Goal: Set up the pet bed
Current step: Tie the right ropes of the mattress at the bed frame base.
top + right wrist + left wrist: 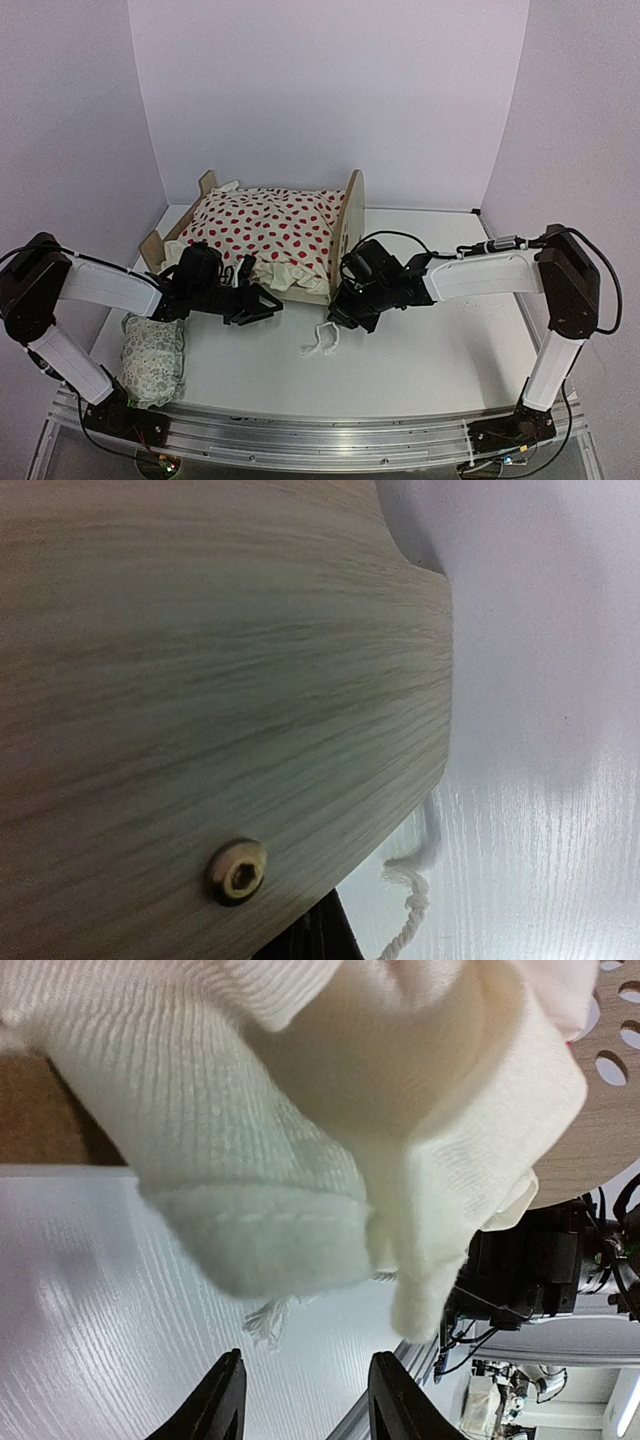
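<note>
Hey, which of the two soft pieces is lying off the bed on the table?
The small green-patterned pillow, alone at the near left. The red-dotted blanket lies spread over the pet bed.

Here's the pet bed (345, 250), standing upright toward the back of the desk (430, 350), left of centre, all light plywood. The rounded headboard (354, 205) rises at its right end, cutouts showing. The lower footboard (206, 185) closes the left end. A red-dotted blanket (265, 225) covers the top and hides the mattress. Up close you see clear wood grain and a brass bolt (237, 870).
</note>
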You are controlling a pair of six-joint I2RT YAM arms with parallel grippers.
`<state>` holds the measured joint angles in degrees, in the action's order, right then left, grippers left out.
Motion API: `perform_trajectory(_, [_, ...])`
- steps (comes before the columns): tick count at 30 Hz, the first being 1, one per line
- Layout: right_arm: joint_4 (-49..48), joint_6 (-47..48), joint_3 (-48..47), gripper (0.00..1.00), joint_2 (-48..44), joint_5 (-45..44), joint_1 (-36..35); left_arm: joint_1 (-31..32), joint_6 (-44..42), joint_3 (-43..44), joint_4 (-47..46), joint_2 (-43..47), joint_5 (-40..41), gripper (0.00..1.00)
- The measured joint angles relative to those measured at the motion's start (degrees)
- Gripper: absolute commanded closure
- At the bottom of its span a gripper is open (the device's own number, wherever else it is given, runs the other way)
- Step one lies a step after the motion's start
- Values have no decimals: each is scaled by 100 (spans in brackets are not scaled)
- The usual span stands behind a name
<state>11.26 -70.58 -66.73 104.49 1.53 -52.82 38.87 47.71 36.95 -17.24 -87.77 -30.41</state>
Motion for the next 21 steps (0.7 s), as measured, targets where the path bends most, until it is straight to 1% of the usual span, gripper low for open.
perform_trajectory(2, [-50, 168, 43, 100, 0, -6, 0, 2, 101, 96, 98, -143, -116, 52])
perform_trajectory(4, [-64, 307, 57, 100, 0, -16, 5, 32, -58, 332, 195, -297, -260, 48])
perform_trajectory(7, [-70, 431, 66, 100, 0, -30, 7, 165, -643, 626, 348, -460, -276, 45])
perform_trajectory(10, [-100, 505, 98, 100, -2, -46, 7, 501, -1448, 772, 577, -504, -212, 44])
perform_trajectory(15, [-226, 620, 192, 100, -25, -73, 7, 1290, -2689, 880, 910, -692, 107, 44])
perform_trajectory(18, [-264, 656, 221, 100, -42, -74, 7, 1520, -3110, 879, 1011, -814, 369, 45])
perform_trajectory(21, [-269, 689, 229, 100, -46, -73, 7, 1600, -3381, 870, 1044, -932, 766, 46])
